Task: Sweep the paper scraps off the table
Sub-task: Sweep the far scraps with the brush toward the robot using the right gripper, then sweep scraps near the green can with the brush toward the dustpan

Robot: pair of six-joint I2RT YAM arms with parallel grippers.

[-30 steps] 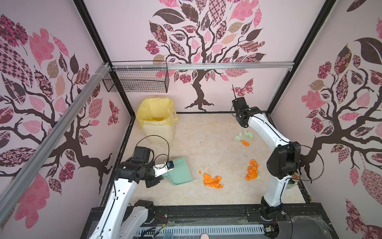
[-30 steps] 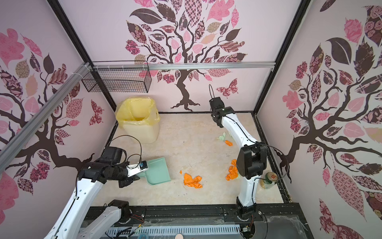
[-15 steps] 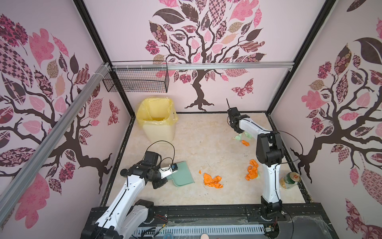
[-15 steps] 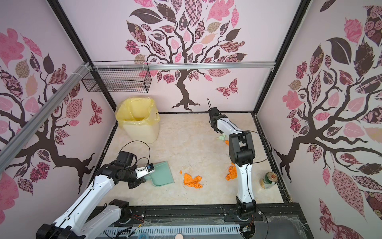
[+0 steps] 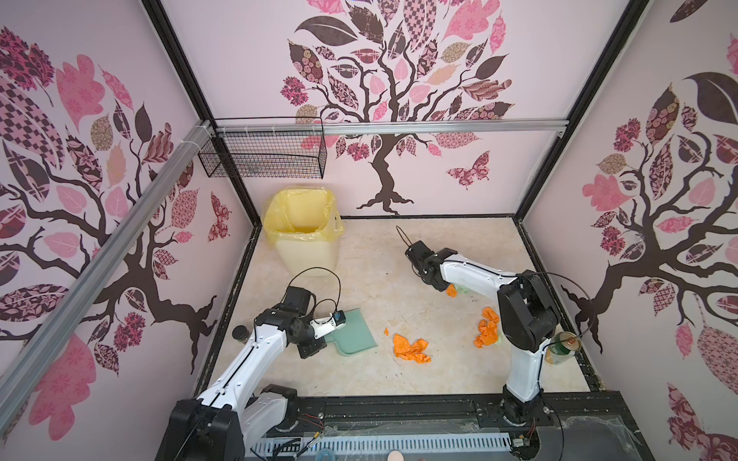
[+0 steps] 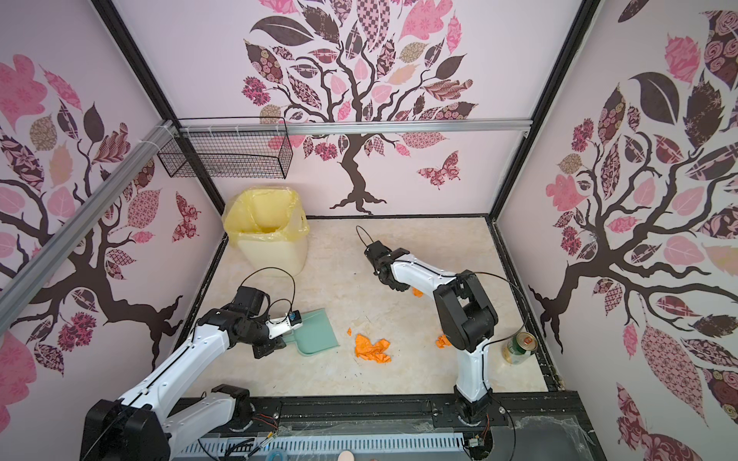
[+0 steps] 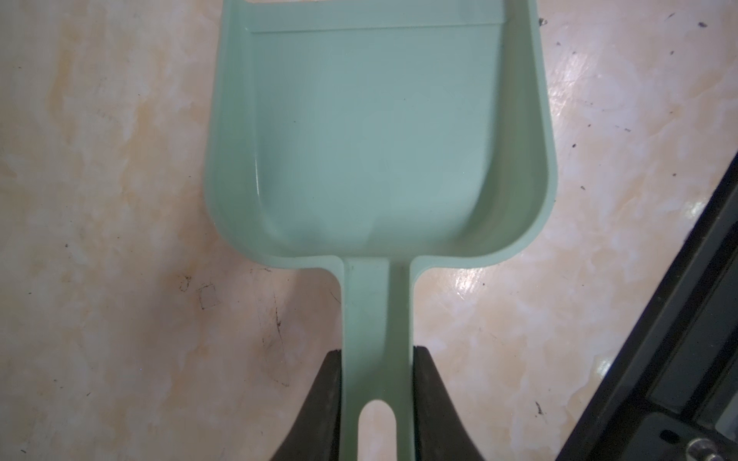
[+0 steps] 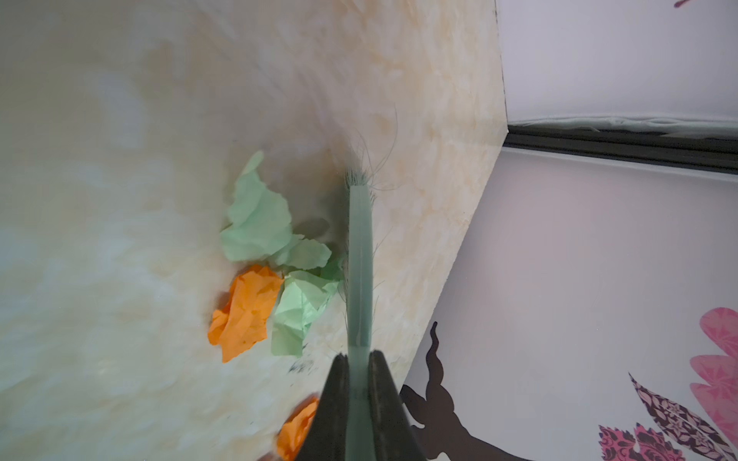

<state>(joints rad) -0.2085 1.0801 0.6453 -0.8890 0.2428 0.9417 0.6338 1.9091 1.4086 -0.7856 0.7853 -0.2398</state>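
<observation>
- Paper scraps [image 5: 411, 349], both top views: big orange crumple on the surface [image 5: 399, 259] mid-front, just right of the teal dustpan [image 5: 353, 331]. An orange cluster [image 5: 487, 327] sits beside the right arm's dark elbow. A small orange piece [image 5: 451, 290] peeks from under the right forearm.
- Same views: dustpan lies flat with the left arm at its handle end. Yellow-bagged bin [image 5: 305, 235] back-left, green can [image 6: 519, 347] at the right edge. Right jaws hidden under the wrist there.
- Left wrist: left jaws pinch the dustpan handle [image 7: 377, 319] from both sides, pan flat on the surface.
- Right wrist: right jaws pressed tight on a thin brush [image 8: 359, 259], seen edge-on, stray bristles at its far end. Mint scraps [image 8: 257, 223] and one orange scrap [image 8: 245, 315] are bunched on the surface against the brush's side. Another orange bit [image 8: 297, 431] is partly hidden by the jaws.
</observation>
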